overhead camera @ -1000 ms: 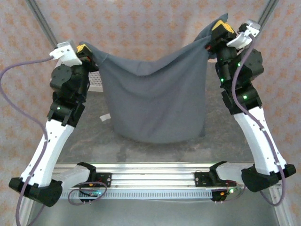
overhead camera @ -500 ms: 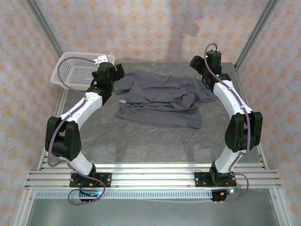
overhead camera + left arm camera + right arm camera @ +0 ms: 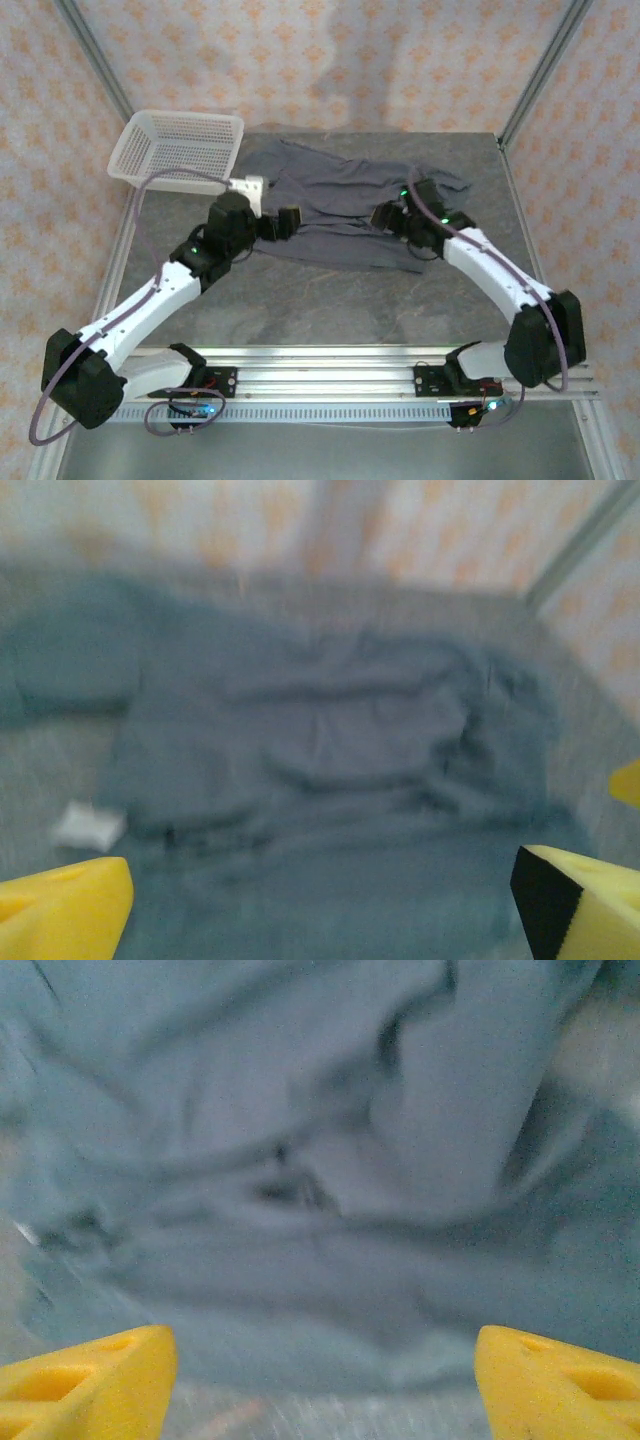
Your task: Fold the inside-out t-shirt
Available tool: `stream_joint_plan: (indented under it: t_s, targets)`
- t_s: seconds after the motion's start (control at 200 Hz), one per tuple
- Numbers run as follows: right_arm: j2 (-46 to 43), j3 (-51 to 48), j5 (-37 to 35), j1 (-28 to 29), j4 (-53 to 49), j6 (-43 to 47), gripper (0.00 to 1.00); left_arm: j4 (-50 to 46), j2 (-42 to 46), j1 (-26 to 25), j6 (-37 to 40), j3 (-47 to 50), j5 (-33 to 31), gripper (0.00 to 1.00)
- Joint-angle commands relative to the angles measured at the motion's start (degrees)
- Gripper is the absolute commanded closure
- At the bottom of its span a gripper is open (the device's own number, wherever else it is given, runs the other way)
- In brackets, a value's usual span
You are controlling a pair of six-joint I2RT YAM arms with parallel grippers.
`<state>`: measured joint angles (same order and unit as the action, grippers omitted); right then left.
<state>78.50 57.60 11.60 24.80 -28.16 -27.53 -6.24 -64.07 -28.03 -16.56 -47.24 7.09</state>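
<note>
Nearest, left gripper [image 3: 283,222] at 8 o'clock and right gripper [image 3: 385,217] at 4 o'clock of the inside-out t-shirt [image 3: 340,195], both spread wide, empty. Shirt rumpled flat toward 12 o'clock of the table [image 3: 300,300]; likely soft, light, limp, best pinched at hem corners.

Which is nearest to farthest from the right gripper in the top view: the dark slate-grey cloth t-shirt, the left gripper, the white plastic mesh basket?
1. dark slate-grey t-shirt, directly at the right gripper
2. left gripper, to its left
3. white mesh basket, far-left corner
</note>
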Motion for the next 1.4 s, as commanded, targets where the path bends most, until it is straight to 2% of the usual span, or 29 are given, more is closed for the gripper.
stream_joint_plan:
  t_s: [0.0, 0.09, 0.18, 0.245, 0.28, 0.32, 0.365, 0.385, 0.445, 0.51, 0.686, 0.871, 1.011, 1.166, 1.296, 1.391]
  targets:
    - [5.5, 0.8, -5.1, 6.8, -4.4, -0.5, 0.22, -4.0, 6.1, -1.6, 1.0, 3.5, 1.5, 0.02]
    - [13.4, 4.2, -9.4, 10.9, -6.0, 0.3, 0.22, -7.1, 9.4, -1.7, 1.8, 5.0, -0.2, 0.01]
    - [20.7, 6.8, -16.5, 12.3, -7.9, -1.7, 0.22, -10.1, 11.7, -1.6, 2.4, 5.4, -1.6, 0.01]
    - [23.2, 6.9, -18.9, 12.4, -7.2, -2.1, 0.24, -11.7, 12.8, -1.7, 2.3, 5.4, -2.8, 0.01]
    - [23.7, 6.4, -19.3, 12.4, -6.2, -2.5, 0.29, -12.3, 13.2, -1.6, 2.1, 5.4, -3.7, 0.0]
    - [23.6, 5.7, -19.0, 12.4, -5.3, -2.6, 0.44, -12.8, 13.3, -1.6, 1.9, 5.4, -4.5, 0.0]
    - [23.0, 5.1, -18.5, 12.4, -5.0, -3.0, 0.71, -12.9, 13.3, -1.6, 1.7, 5.5, -5.0, 0.0]
    - [22.4, 4.6, -18.1, 12.4, -4.8, -3.0, 0.79, -12.9, 13.3, -1.7, 1.6, 5.5, -5.1, 0.0]
    - [20.1, 2.7, -17.0, 12.5, -3.9, -3.2, 0.94, -12.5, 13.0, -1.7, 1.3, 5.7, -5.4, 0.0]
    - [17.2, 0.4, -15.6, 12.5, -3.7, -3.8, 1.0, -11.7, 12.3, -1.6, 1.0, 5.8, -5.0, 0.0]
    - [7.6, -6.0, -12.0, 13.2, -6.5, -6.5, 1.0, -10.8, 10.3, -1.7, 0.3, 4.6, -1.7, 0.0]
    - [-4.7, -13.3, -8.4, 17.3, -9.4, -11.7, 1.0, -9.1, 9.3, -3.5, 3.5, 4.8, 5.0, 0.0]
    - [-11.3, -15.9, -6.8, 18.7, -13.8, -13.8, 1.0, -5.9, 9.0, -10.7, 9.3, 6.4, 8.0, 0.0]
    - [-18.8, -14.5, -7.5, 18.8, -16.2, -14.3, 1.0, 1.3, 6.0, -20.7, 17.4, 9.7, 7.5, 0.0]
    - [-21.8, -10.7, -10.2, 18.8, -17.1, -14.6, 1.0, 9.0, 0.7, -23.2, 20.5, 11.5, 7.5, 0.0]
    - [-22.6, -8.1, -10.0, 18.8, -17.0, -14.9, 1.0, 15.0, -4.6, -25.8, 23.5, 11.9, 3.0, 0.0]
